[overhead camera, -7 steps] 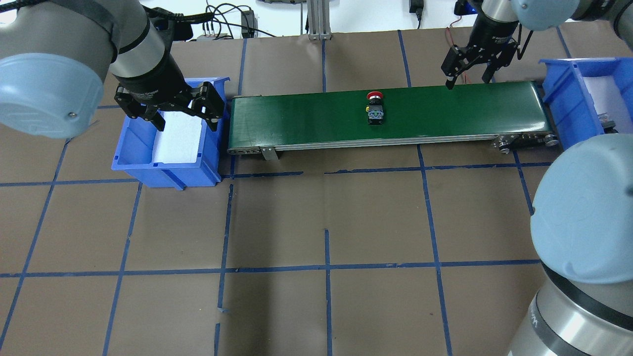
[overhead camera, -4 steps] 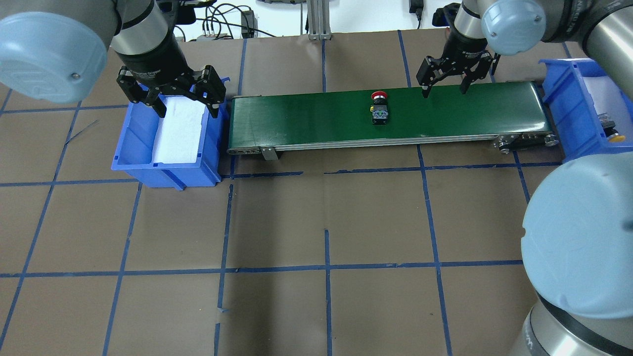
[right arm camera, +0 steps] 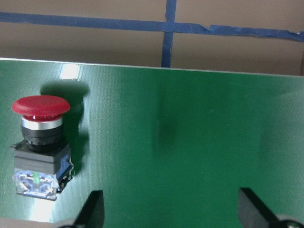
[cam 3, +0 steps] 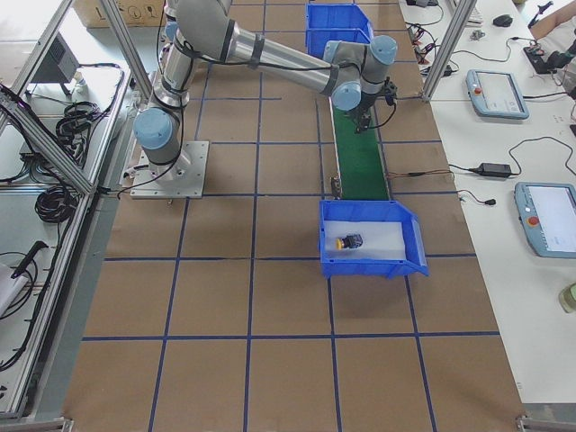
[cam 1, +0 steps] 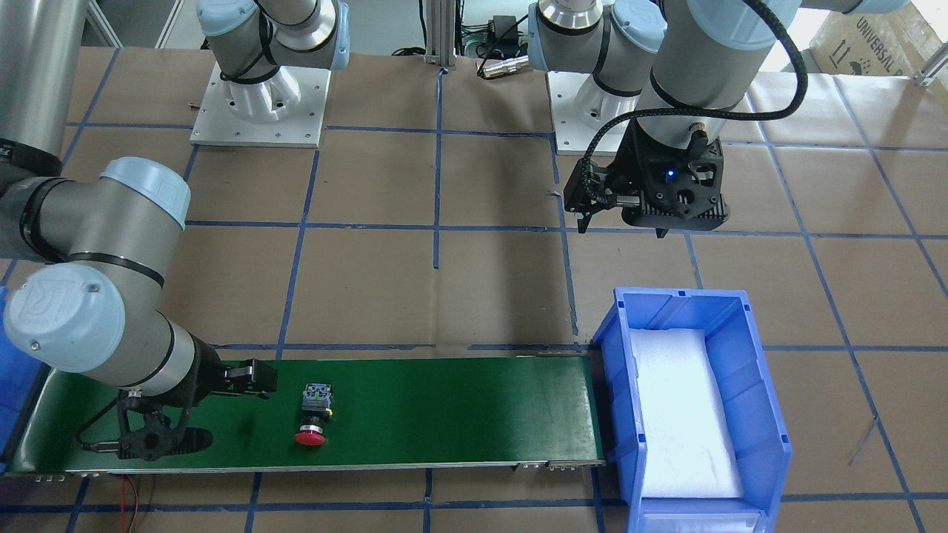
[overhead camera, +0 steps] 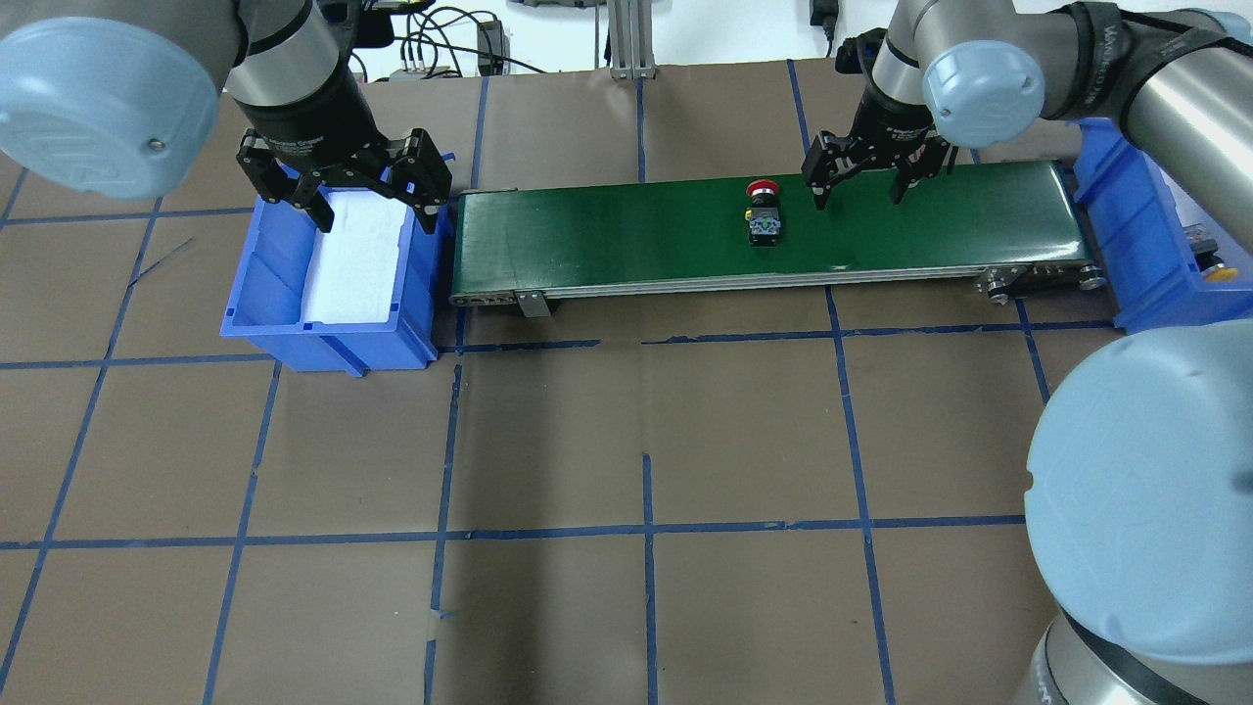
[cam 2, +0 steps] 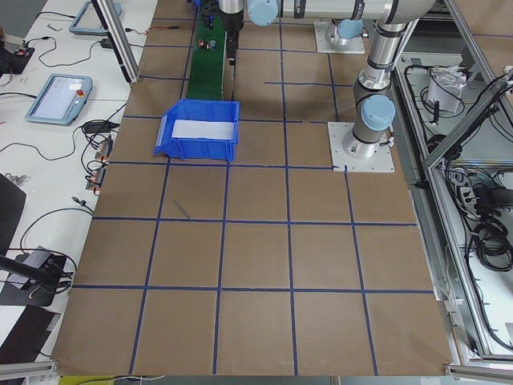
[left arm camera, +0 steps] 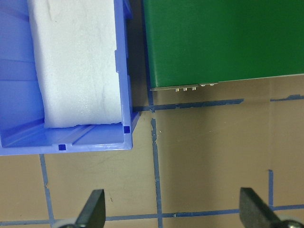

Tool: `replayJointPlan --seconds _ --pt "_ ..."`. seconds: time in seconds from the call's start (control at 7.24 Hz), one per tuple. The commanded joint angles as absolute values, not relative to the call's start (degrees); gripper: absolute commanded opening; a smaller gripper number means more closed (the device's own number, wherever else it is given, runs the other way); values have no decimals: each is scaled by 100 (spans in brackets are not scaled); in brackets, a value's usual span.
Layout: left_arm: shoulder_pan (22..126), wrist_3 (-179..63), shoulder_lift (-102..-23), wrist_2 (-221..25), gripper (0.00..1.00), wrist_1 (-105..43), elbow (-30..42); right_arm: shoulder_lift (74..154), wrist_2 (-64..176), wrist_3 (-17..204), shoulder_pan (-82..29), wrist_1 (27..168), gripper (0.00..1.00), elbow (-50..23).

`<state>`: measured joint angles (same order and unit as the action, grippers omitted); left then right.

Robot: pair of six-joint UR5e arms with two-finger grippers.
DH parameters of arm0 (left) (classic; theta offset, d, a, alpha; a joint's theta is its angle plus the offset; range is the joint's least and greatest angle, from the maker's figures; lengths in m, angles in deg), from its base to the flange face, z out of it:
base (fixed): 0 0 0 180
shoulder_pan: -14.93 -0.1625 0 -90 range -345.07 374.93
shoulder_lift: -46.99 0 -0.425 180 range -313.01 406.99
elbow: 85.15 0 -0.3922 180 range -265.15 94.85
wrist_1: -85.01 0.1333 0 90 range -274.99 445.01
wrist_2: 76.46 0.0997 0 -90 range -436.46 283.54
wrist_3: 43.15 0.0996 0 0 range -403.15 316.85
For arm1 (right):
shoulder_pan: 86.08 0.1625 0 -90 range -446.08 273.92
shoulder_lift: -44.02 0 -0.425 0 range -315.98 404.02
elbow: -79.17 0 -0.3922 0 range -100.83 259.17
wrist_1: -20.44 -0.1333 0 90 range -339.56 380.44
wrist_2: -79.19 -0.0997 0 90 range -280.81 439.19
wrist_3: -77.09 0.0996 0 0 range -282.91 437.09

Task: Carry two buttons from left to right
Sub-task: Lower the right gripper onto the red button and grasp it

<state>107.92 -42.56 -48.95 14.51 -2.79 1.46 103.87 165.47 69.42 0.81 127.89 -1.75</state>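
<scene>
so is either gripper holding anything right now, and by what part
Nothing is held. Both the left gripper and the right gripper are open and empty; the red button lies free on the belt.

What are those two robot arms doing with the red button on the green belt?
They are moving two buttons from the left blue bin to the right one. The yellow button already lies in the right blue bin. The red button lies on its side on the green belt, and the right tool hangs open just beside it, not touching it. The left tool hangs open by the left blue bin, holding nothing.
</scene>
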Motion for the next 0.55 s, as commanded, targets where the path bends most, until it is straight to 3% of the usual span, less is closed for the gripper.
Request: replayJointPlan --seconds 0.0,0.41 --pt "10792 -4253 -4890 1451 100 -279 151 10387 16515 7120 181 12881 99 -195" --pt "10801 -4244 -4881 1451 100 -279 159 10361 16462 7173 304 13119 99 -239"
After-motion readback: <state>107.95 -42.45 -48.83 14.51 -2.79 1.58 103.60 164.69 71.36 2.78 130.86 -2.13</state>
